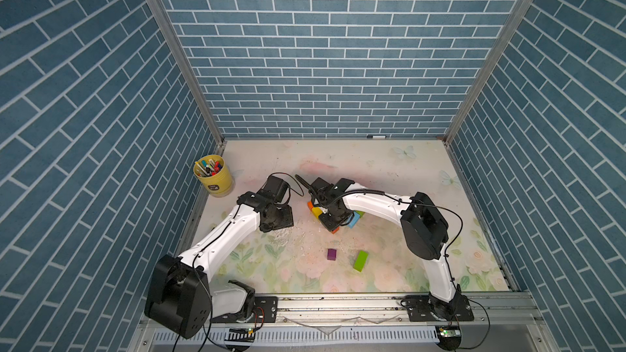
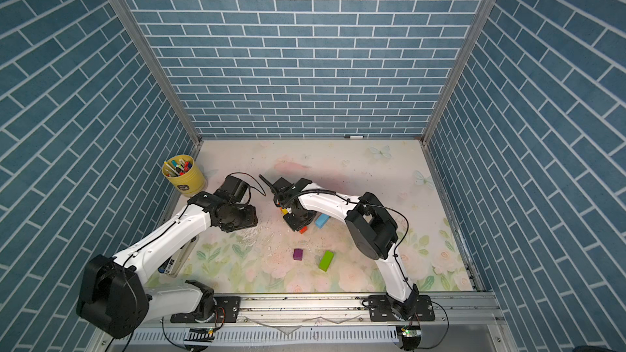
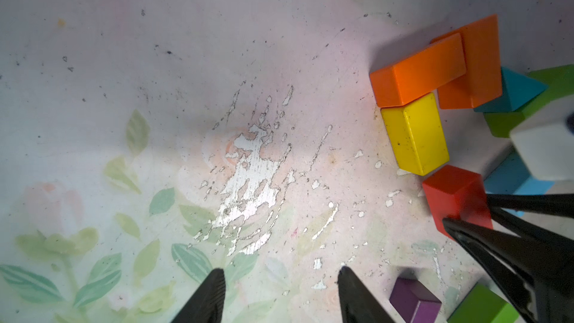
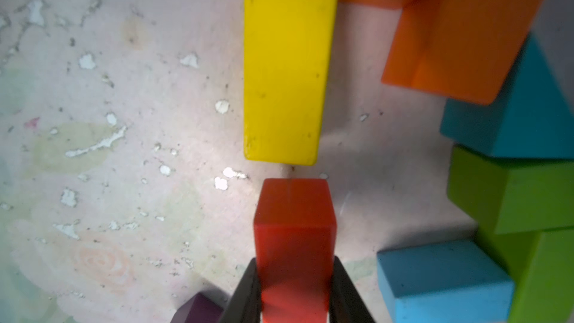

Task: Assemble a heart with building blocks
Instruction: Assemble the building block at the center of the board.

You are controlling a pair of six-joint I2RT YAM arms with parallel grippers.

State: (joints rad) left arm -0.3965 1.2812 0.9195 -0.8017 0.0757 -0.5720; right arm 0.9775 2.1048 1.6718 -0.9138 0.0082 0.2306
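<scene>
– Heart (image 1: 317,212): where does it stand?
– Half built, mid-worktop (image 1: 372,171), and mostly hidden in both top views under the right arm (image 1: 372,201). Only scraps of colour peep out there.
– So how do you know its shape?
– From the wrist views. The left wrist view shows two orange bricks (image 3: 419,69) meeting at an angle, a yellow brick (image 3: 413,132) butted under one and a teal triangle (image 3: 518,88) tucked against the other. The right wrist view adds a green brick (image 4: 512,194) and a light-blue brick (image 4: 441,281) down the opposite side.
– And the right gripper (image 4: 295,262)?
– Clamped on a red brick (image 4: 295,212), one finger on each long side, with the free end aimed at the yellow brick's end. A thin gap shows between them. I'd judge the side grip leaves that end free to slide flush and carry the outline on.
– Left gripper (image 3: 279,271)?
– Jaws apart with nothing between them, hanging over bare worktop beside the heart. It is probably parked clear so the arms don't clash.
– What do the top views add?
– The leftovers. A spare green brick (image 1: 360,261) and a purple cube (image 1: 331,254) lie nearer the front, well apart from the heart. The cube probably waits to close the point.
</scene>
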